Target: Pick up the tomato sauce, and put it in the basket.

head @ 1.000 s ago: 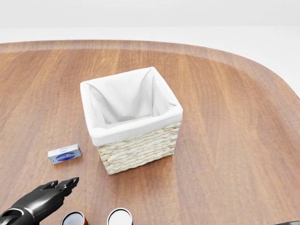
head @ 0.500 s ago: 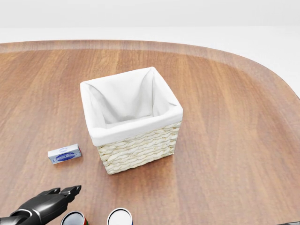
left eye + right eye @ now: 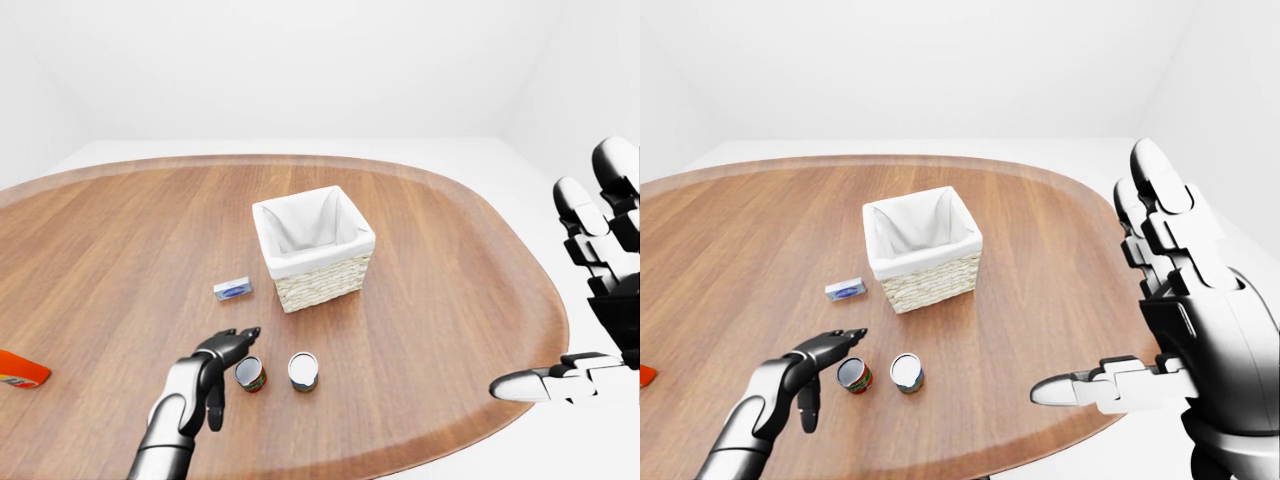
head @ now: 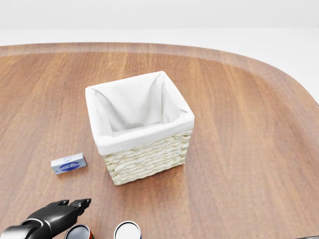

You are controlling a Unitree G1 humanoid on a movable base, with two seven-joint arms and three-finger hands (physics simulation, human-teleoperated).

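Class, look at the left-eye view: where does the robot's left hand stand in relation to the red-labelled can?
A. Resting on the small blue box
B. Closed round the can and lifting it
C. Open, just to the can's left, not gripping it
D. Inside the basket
C: the left hand has its fingers spread beside the red-labelled can, which stands on the table, ungripped.

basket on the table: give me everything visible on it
The basket is a square, pale woven wicker box with a white cloth liner folded over its rim. It stands upright near the middle of the wooden table, turned slightly askew in the head view. It looks empty. Nothing touches it; the small blue box lies apart at its left.
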